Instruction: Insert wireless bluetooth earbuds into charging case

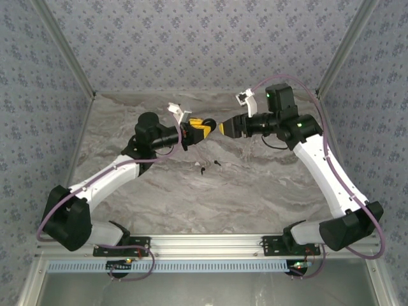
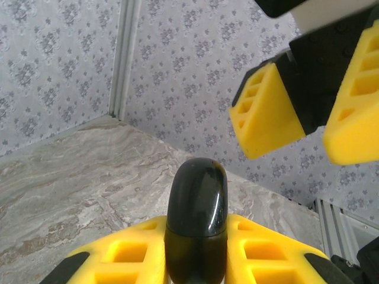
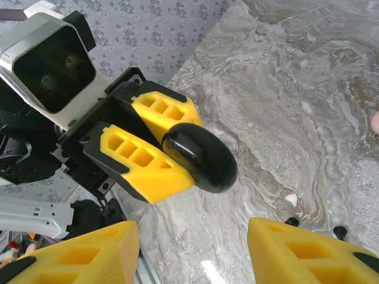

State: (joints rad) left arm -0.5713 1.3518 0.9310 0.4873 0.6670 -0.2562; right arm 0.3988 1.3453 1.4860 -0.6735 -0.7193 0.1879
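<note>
A glossy black charging case (image 2: 197, 207) with rounded ends, its lid closed, is held above the table, and my left gripper (image 1: 205, 125) is shut on its lower half. The case (image 3: 201, 157) sticks out past the yellow fingers (image 3: 145, 160). My right gripper (image 3: 192, 248) faces it from a short distance, open, with nothing between its fingers. In the left wrist view, the right gripper (image 2: 296, 118) hangs at the upper right. Two tiny black earbuds (image 1: 203, 169) (image 1: 217, 163) lie on the marble table below the grippers. Both earbuds (image 3: 291, 222) (image 3: 339, 231) peek over the right finger's edge.
A small white speck (image 1: 195, 164) lies on the marble table (image 1: 255, 185) near the earbuds. Patterned walls enclose the table at the back and on both sides. An aluminium rail (image 1: 210, 242) runs along the near edge, between the arm bases.
</note>
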